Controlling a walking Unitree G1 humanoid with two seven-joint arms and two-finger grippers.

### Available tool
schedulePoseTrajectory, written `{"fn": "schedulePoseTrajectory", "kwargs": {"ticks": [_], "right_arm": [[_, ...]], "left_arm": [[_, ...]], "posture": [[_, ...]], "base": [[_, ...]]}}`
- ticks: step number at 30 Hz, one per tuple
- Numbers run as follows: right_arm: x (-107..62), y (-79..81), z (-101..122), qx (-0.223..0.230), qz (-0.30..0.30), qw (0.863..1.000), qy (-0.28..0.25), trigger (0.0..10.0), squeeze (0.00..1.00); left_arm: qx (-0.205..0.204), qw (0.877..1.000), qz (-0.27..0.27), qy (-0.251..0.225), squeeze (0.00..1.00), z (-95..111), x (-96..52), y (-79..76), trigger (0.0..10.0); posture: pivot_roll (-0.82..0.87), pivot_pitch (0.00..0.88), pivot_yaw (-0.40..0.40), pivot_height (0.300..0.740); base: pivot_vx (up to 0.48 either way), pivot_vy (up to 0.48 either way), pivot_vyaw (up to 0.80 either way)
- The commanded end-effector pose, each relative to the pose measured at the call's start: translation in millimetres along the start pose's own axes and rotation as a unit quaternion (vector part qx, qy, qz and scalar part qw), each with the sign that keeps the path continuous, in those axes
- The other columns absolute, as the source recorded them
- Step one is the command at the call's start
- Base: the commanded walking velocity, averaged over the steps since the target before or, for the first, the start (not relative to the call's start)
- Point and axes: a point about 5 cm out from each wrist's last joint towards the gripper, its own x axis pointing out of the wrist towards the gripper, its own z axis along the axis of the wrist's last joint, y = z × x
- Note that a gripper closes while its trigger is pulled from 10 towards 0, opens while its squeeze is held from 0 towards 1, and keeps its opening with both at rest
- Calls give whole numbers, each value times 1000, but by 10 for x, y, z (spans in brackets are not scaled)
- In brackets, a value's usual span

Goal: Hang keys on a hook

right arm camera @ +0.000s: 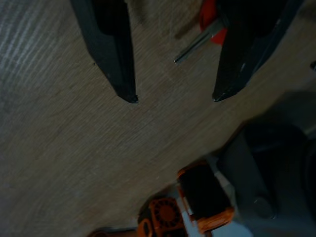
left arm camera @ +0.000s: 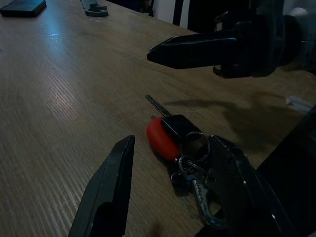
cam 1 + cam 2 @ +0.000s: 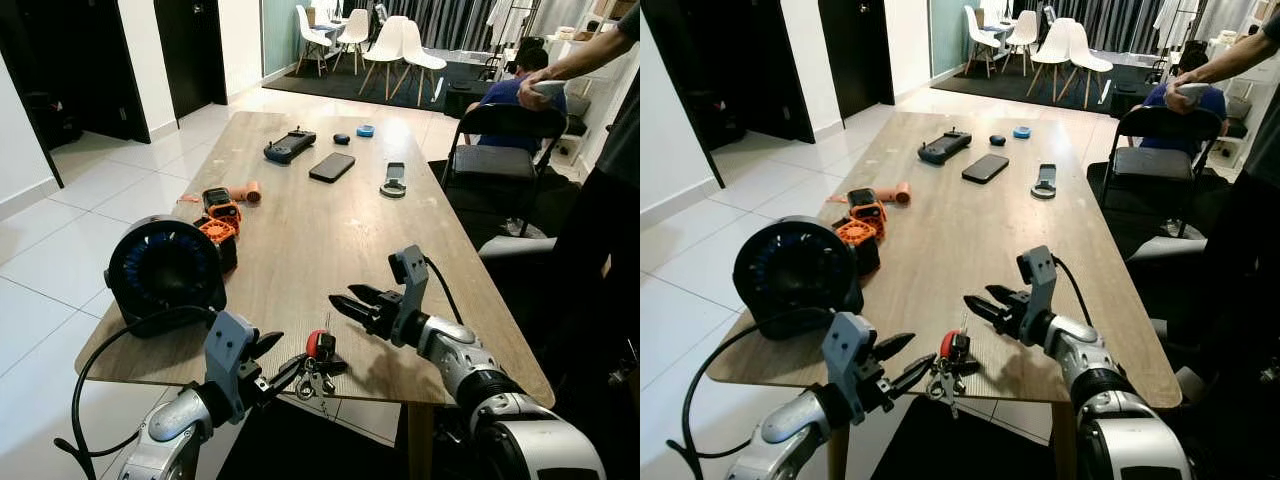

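Keys [image 3: 318,368] lie at the near edge of the tabletop [image 3: 300,220]: red fob, black key head, ring with metal keys hanging toward the edge. Left tool [image 3: 283,366] is spread, fingers either side of the bunch, nothing pinched; in the left wrist view one finger [image 2: 106,190] sits apart from the keys, the other [image 2: 237,182] is just beside the ring. Right tool [image 3: 347,302] is also spread, hovering just above the tabletop, just behind the keys, tips pointing toward the robot's left.

Far-left of the keys: round black fan [image 3: 165,272], with orange-black parts [image 3: 219,222] behind it. Mid-tabletop: phone [image 3: 332,166], black controller [image 3: 289,146], a small grey gadget [image 3: 394,181]. Black chair [image 3: 505,140] at the far right side; a person's hand [image 3: 540,92] holds a white object above it.
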Motion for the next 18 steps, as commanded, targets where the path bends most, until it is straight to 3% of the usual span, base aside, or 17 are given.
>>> {"fn": "schedulePoseTrajectory", "kwargs": {"ticks": [1, 7, 8, 10, 11, 12, 13, 14, 18], "right_arm": [[24, 3, -27, 32, -16, 999, -2, 10000, 0], [73, 27, -77, 68, -37, 997, 6, 10000, 55], [89, 41, -95, 70, -41, 997, 12, 10000, 1000], [102, 49, -107, 72, -47, 996, 14, 10000, 1000], [116, 55, -114, 75, -55, 996, 15, 10000, 569], [116, 55, -114, 75, -55, 996, 15, 10000, 569], [128, 59, -119, 81, -63, 995, 15, 10000, 98], [140, 66, -127, 87, -69, 994, 17, 10000, 0], [164, 89, -153, 91, -73, 993, 30, 10000, 0]], "left_arm": [[4, 1000, 1, 4, 0, -22, 2, -21, 10000], [6, 1000, 6, 4, 0, -19, -4, -10, 10000], [6, 1000, 7, 4, 0, -18, -5, -8, 10000], [6, 1000, 8, 4, 0, -15, -5, -8, 10000], [6, 1000, 9, 4, 0, -13, -5, -7, 10000], [6, 1000, 9, 4, 0, -13, -5, -7, 10000], [7, 1000, 11, 4, 0, -11, -5, -7, 10000], [7, 1000, 12, 4, 0, -10, -7, -5, 10000], [7, 1000, 15, 4, 0, -7, -14, 0, 10000]], "posture": [[80, 157, -39, 740], [82, 161, -40, 740], [83, 171, -43, 740], [85, 174, -45, 740], [88, 178, -48, 740], [88, 178, -48, 740], [89, 184, -51, 740], [92, 185, -53, 740], [93, 187, -55, 740]], "base": [[0, 0, 0], [0, 0, 0], [0, 0, 0], [0, 0, 0], [0, 0, 0], [0, 0, 0], [0, 0, 0], [0, 0, 0], [0, 0, 0]]}}
